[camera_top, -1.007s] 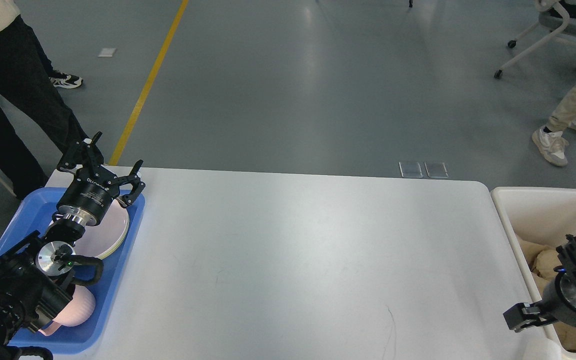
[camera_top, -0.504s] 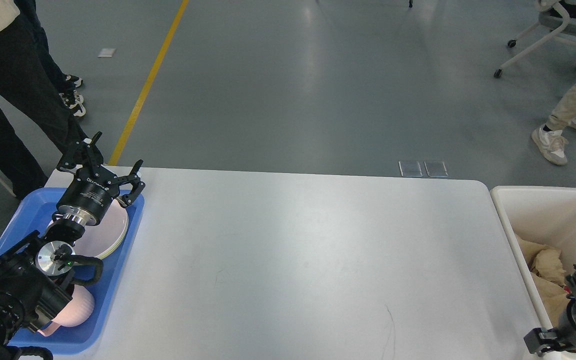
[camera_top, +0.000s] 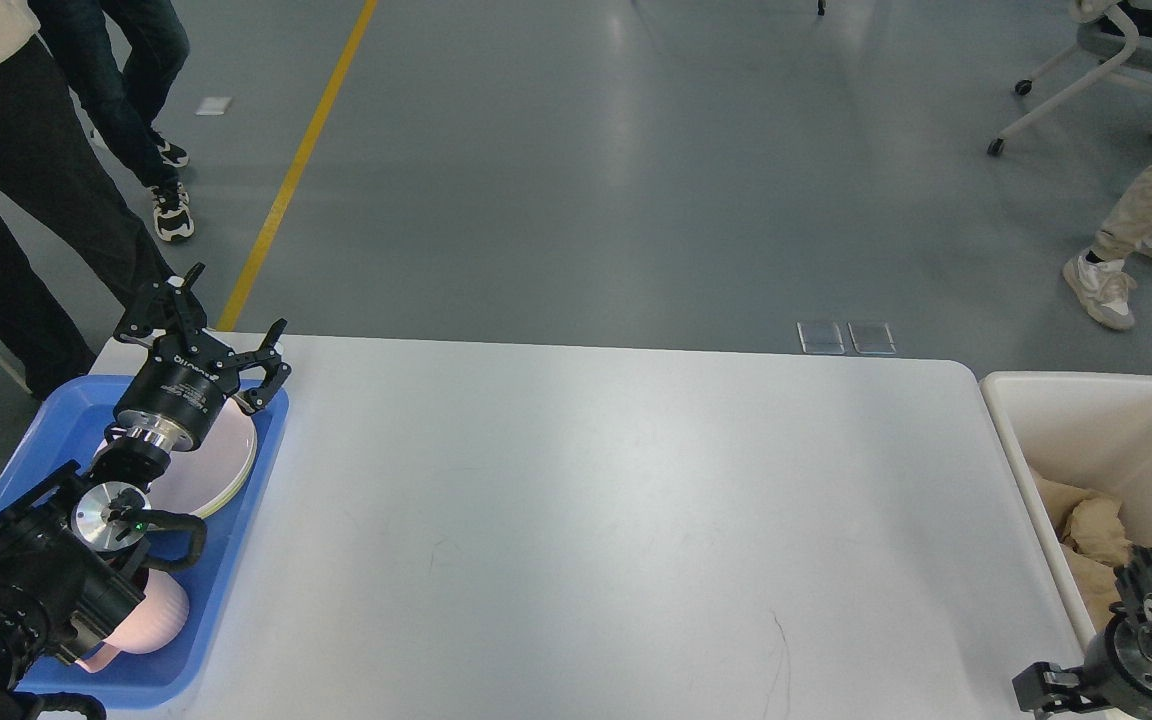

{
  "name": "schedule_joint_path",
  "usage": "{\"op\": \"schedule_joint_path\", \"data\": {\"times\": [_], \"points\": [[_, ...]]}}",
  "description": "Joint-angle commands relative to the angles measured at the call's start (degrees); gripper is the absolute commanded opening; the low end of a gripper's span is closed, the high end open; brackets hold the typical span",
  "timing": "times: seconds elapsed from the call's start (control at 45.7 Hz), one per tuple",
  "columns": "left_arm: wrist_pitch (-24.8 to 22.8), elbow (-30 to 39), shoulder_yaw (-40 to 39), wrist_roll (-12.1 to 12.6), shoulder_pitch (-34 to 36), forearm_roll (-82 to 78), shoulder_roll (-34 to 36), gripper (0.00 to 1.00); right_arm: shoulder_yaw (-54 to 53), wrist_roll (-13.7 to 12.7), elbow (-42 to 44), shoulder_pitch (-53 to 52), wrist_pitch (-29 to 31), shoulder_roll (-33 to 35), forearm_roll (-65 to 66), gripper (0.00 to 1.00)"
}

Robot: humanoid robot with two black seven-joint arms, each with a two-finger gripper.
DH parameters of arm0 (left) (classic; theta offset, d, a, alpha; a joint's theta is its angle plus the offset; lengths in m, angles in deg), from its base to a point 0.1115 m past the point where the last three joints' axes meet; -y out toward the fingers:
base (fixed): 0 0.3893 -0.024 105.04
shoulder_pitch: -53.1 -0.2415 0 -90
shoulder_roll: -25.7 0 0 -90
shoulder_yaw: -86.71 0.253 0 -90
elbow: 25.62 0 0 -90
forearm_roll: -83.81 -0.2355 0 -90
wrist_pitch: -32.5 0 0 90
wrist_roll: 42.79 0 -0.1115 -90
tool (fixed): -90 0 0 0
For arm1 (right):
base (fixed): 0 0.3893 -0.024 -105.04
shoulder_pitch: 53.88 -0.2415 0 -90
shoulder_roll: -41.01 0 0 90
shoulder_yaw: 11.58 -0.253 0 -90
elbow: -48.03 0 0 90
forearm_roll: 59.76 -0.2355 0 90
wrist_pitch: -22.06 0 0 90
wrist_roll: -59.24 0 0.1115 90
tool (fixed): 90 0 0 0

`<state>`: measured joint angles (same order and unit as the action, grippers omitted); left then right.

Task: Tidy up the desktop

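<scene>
Table [camera_top: 616, 520]: spans centre of view, bare | blue tray [camera_top: 236, 590]: plates, cup stowed | bin [camera_top: 1096, 420]: crumpled waste | left gripper [camera_top: 221, 325]: jaws apart, empty | right gripper [camera_top: 1151, 640]: jaws indeterminate | tidying judged essentially complete

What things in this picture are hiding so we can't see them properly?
Head view only:
- Right gripper: cut off by the bottom edge, so open or shut cannot be told.
- Pink cup in the blue tray: partly behind the left arm.
- Plates: half covered by the left gripper.
- Cream bin: cut by the right edge; the crumpled stuff is unclear.
</scene>
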<state>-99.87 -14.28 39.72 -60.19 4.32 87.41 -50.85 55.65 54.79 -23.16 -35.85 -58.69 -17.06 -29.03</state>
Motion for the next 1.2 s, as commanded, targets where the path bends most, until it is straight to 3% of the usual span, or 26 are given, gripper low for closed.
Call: {"op": "schedule_joint_path", "data": {"times": [0.0,0.088,0.285,0.394,0.482,0.635,0.832,0.985,1.182], "points": [[0.0,-0.2,0.0,0.0,0.0,0.0,0.0,1.00,-1.3,0.0,-0.6,-1.5,0.8,1.1,-1.1,1.00],[0.0,0.0,0.0,0.0,0.0,0.0,0.0,1.00,-1.0,-0.2,-0.9,-5.2,2.6,4.6,-1.1,1.00],[0.0,-0.2,0.0,0.0,0.0,0.0,0.0,1.00,-0.2,-2.4,-2.7,-17.0,14.6,13.7,-5.1,1.00],[0.0,0.0,0.0,0.0,0.0,0.0,0.0,1.00,1.5,-5.3,-6.4,-22.7,16.0,19.2,-9.3,1.00],[0.0,0.0,0.0,0.0,0.0,0.0,0.0,1.00,3.2,-7.1,-10.4,-25.3,15.2,22.6,-13.2,1.00],[0.0,0.0,0.0,0.0,0.0,0.0,0.0,1.00,5.2,-7.2,-15.7,-25.2,9.8,25.7,-15.3,1.00],[0.0,-0.2,0.0,0.0,0.0,0.0,0.0,1.00,5.2,-7.1,-16.7,-22.1,5.5,25.8,-15.8,1.00],[0.0,0.0,0.0,0.0,0.0,0.0,0.0,1.00,4.1,-6.8,-16.1,-17.1,-0.1,25.3,-15.7,1.00],[0.0,0.0,0.0,0.0,0.0,0.0,0.0,1.00,-5.9,-7.1,-14.8,-6.1,-4.0,22.7,-15.8,1.00]]}}
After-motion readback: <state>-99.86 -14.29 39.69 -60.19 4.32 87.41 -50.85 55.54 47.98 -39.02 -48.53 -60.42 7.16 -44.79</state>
